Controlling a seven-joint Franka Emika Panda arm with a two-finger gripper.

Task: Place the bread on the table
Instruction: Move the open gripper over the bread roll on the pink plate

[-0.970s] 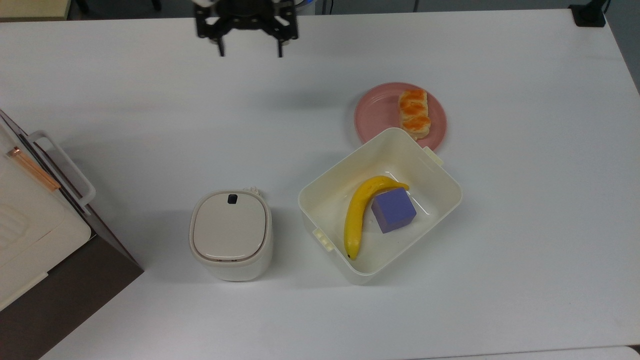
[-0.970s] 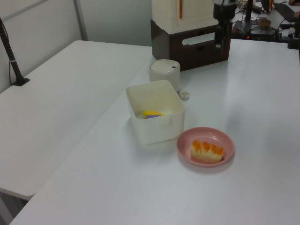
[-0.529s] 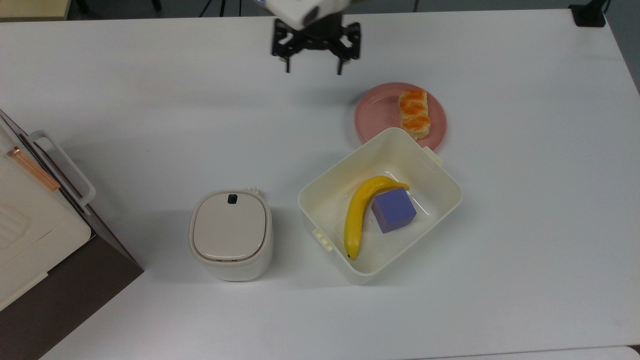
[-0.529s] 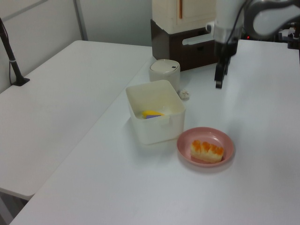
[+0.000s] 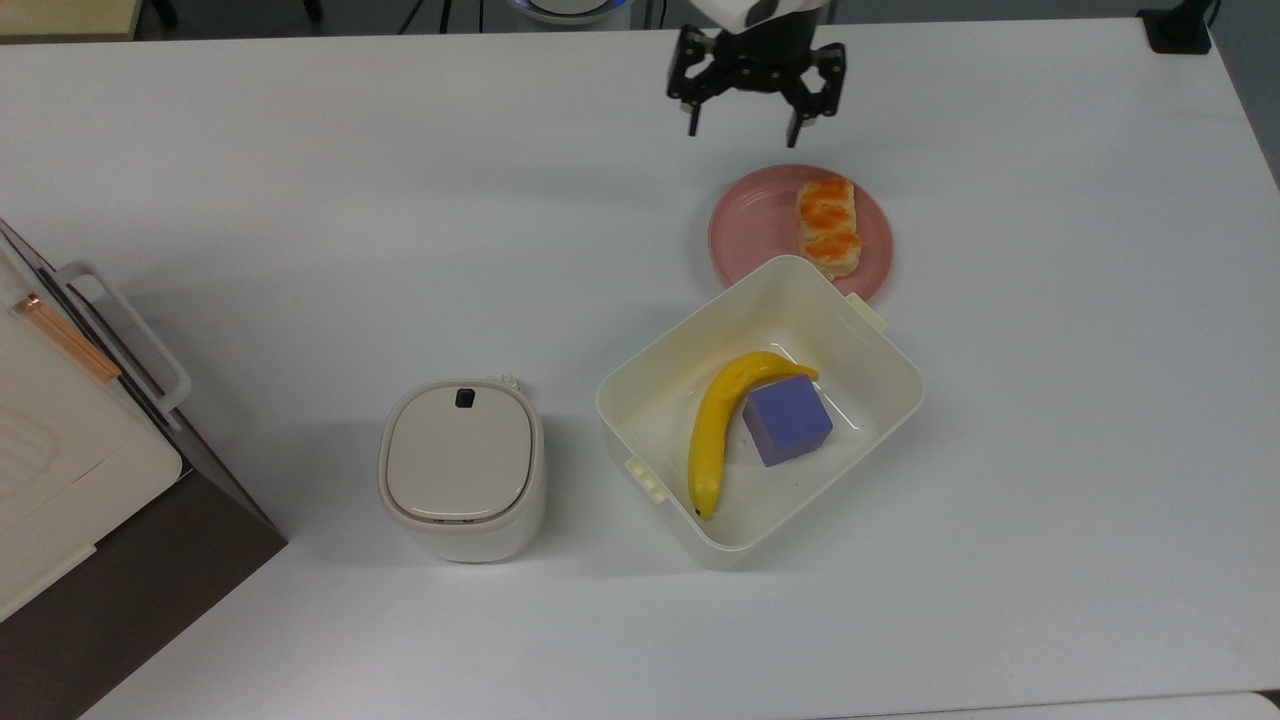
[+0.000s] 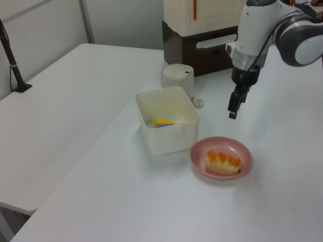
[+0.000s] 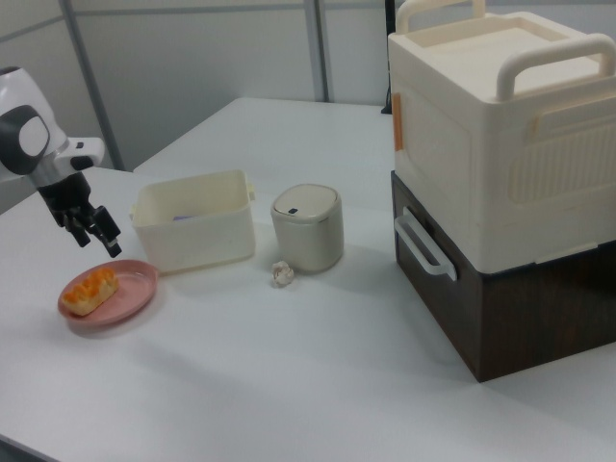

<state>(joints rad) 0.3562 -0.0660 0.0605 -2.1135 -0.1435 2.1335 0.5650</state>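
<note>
Pincer [image 5: 744,131] hangs above bare bench [image 5: 300,200], just off the pink plate [image 5: 760,225] rim on the top view's upper side. Fingers spread wide, empty, touching nothing. Bread [image 5: 829,227] lies on the plate, on its half toward the top view's right, well clear of the fingertips. Plate edge sits tight against the cream bin [image 5: 640,390] corner. Wide open bench to the top view's right and left of the plate. Count: one bread, one plate, one bin holding one banana [image 5: 712,432] and one purple cube [image 5: 787,419], one lidded cream canister [image 5: 462,470], one stacked box unit [image 7: 491,183] at the top view's left edge.
</note>
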